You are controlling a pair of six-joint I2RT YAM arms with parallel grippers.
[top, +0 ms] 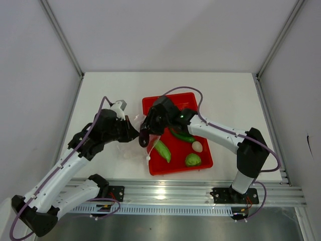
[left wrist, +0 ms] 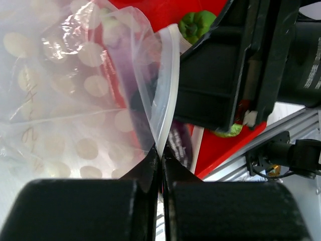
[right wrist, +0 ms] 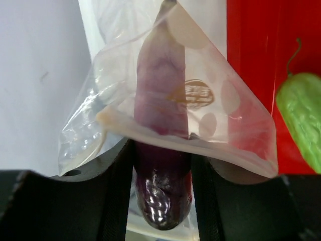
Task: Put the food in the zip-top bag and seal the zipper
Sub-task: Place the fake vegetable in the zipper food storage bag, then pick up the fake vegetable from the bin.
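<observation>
The clear zip-top bag (left wrist: 75,100) hangs at the red tray's left edge, its pale zipper strip (left wrist: 168,85) open. My left gripper (left wrist: 161,160) is shut on the bag's mouth edge. My right gripper (right wrist: 161,165) is shut on the purple eggplant (right wrist: 161,196), whose upper half sits inside the bag's mouth (right wrist: 190,143). In the top view both grippers meet at the bag (top: 131,131). In the tray lie the light green gourd (top: 163,150), a green chili (top: 181,135), the white egg piece (top: 197,146) and the round green one (top: 193,160). A green pepper (left wrist: 198,22) shows in the left wrist view.
The red tray (top: 175,168) sits at table centre, near the front edge. A metal rail (top: 190,191) runs along the front. White walls enclose the table on three sides. The right arm (top: 220,133) reaches across the tray.
</observation>
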